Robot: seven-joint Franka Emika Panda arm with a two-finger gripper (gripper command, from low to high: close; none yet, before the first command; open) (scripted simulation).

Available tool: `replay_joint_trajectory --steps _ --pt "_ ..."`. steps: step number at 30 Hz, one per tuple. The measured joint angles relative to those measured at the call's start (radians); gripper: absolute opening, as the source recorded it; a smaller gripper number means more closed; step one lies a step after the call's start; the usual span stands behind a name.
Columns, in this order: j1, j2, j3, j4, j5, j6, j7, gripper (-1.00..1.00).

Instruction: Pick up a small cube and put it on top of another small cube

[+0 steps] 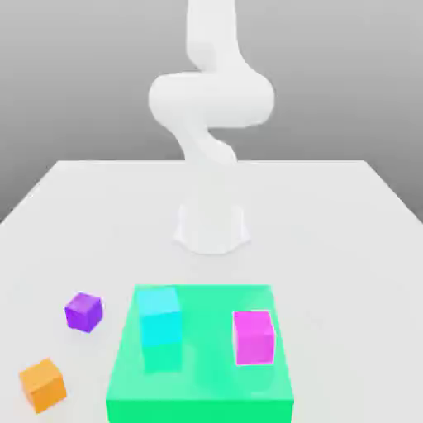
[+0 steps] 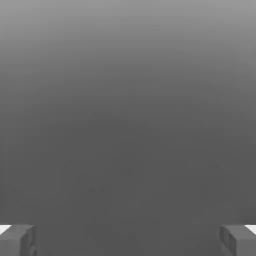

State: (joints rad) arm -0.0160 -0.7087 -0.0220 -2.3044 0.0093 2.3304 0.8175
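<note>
orange cube (image 1: 43,386), turned askew to green slab (image 1: 199,347)

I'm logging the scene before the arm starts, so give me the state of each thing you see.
Orange cube: on the table, off the slab
Purple cube: on the table, off the slab
Cyan cube: nothing on top
Magenta cube: on the slab
Green slab: lying flat
Gripper: jaws open, empty

On the green slab (image 1: 206,383), a smooth, plastic-like face is seen; beside it, a matt finish is shown by the orange cube (image 1: 43,386) and the purple cube (image 1: 83,312).
</note>
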Motion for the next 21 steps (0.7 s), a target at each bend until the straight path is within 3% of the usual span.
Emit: replay_joint_trajectory --steps 21 --pt "-0.171 0.768 -0.172 -0.037 0.120 0.255 0.116 0.00"
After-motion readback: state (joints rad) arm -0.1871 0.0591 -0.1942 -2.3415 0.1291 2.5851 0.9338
